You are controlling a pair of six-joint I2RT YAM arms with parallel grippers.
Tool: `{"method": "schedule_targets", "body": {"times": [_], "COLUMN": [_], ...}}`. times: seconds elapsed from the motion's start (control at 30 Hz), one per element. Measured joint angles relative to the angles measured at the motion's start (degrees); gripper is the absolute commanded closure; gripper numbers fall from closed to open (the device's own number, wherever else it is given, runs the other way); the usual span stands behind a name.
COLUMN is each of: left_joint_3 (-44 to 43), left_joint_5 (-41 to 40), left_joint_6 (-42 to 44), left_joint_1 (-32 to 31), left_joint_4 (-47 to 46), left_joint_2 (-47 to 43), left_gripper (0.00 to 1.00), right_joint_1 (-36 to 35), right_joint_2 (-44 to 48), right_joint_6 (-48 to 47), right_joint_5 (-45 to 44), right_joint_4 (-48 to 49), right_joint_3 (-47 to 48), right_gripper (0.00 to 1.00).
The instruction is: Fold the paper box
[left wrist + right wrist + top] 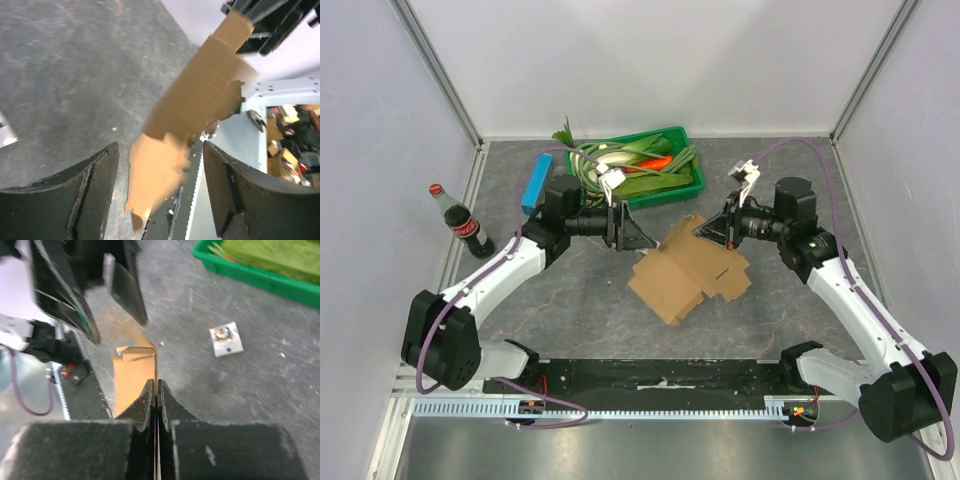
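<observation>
The paper box (690, 268) is a flat brown cardboard piece with flaps, held up in the air above mid-table by its far edge. My right gripper (705, 232) is shut on that far edge; in the right wrist view the thin cardboard (131, 375) runs between the closed jaws of the gripper (156, 382). My left gripper (640, 238) is open just left of the box's far left corner. In the left wrist view the blurred cardboard (200, 95) reaches down between the spread fingers (95, 195) without touching either.
A green tray (698, 186) of vegetables stands at the back. A slim blue box (534, 186) lies left of it, and a cola bottle (466, 222) stands at the far left. A small white square piece (226, 339) lies on the table near the tray (260, 276).
</observation>
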State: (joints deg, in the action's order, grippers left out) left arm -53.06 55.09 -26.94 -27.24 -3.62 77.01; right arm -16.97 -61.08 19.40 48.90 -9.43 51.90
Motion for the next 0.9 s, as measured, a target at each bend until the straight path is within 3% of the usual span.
{"method": "schedule_targets", "body": {"times": [0.17, 0.37, 0.57, 0.73, 0.87, 0.9], "left_joint_3": [1.53, 9.27, 13.00, 15.67, 16.15, 16.41], "left_joint_5": [-11.78, -23.56, -31.87, -34.12, -32.06, -31.28], "left_joint_6": [2.08, -0.50, -2.21, -2.12, -2.12, -2.12], "left_joint_1": [0.24, -6.51, -9.29, -10.38, -10.75, -10.80], "left_joint_4": [3.39, -5.44, -10.45, -17.16, -23.58, -25.57], "left_joint_2": [-5.42, -10.71, -1.40, 3.96, 8.31, 9.25], "left_gripper": [0.33, 0.34, 0.28, 0.26, 0.32, 0.40], "right_joint_1": [-5.51, -6.88, -6.88, -6.91, -7.28, -7.30], "right_joint_2": [-3.93, -10.71, -15.56, -15.61, -15.56, -15.52], "right_joint_6": [-5.66, -11.21, -15.93, -18.03, -19.43, -19.67], "right_joint_5": [-9.90, -14.34, -16.87, -16.74, -16.68, -16.68], "right_joint_4": [-6.86, -12.52, -16.33, -16.37, -15.87, -15.65], "right_joint_3": [-0.28, -0.96, -0.96, -0.96, -0.96, -0.96], "right_gripper": [1.00, 1.00, 1.00, 1.00, 1.00, 1.00]}}
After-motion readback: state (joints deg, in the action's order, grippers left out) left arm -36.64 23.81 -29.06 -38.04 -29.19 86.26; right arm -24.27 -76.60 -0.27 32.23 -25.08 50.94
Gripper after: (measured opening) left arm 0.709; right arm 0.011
